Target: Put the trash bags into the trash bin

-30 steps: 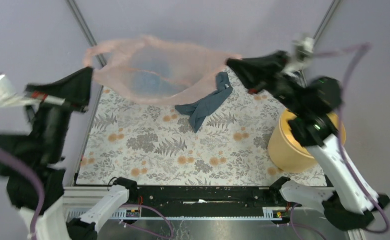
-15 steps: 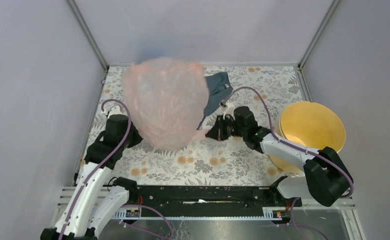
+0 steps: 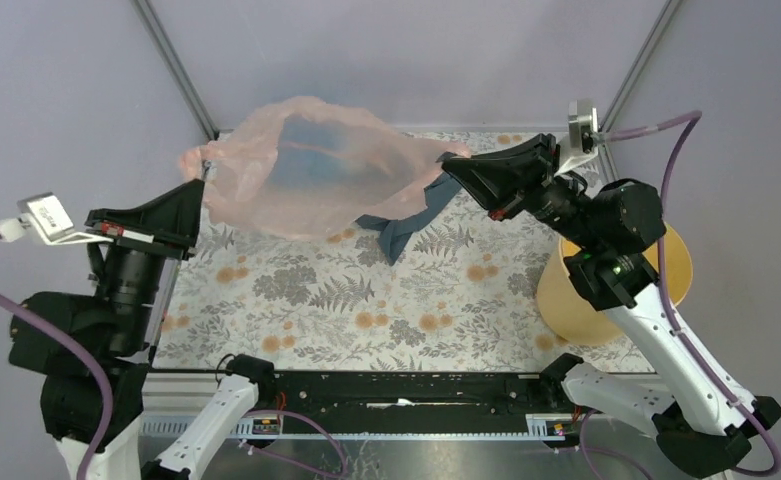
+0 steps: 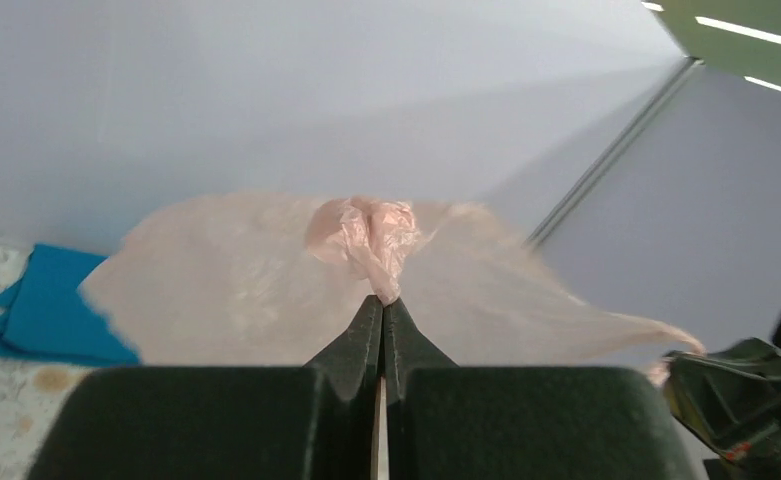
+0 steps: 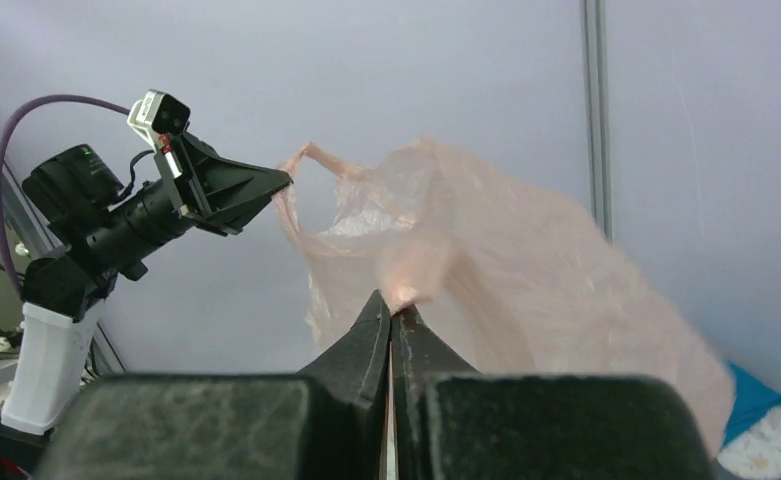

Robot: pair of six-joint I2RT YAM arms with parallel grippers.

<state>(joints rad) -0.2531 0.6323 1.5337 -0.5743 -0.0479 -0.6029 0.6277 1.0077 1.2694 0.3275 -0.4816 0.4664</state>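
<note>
two grips | left gripper (image 3: 200, 182), right gripper (image 3: 448, 166) clamped on pink trash bag (image 3: 316, 185) between them | yellow bin (image 3: 578, 300) behind right gripper: travel together, even tension

Trash bag (image 3: 316, 180): thin translucent pink plastic film, crinkly, faint sheen. Trash bin (image 3: 566, 300): smooth yellow-orange plastic, matt. Grey-blue garment (image 3: 416, 210): soft matt cloth. Table (image 3: 296, 290): matt floral-print covering. Left claw (image 4: 383, 305), right claw (image 5: 391, 305): black matt plastic.
</note>
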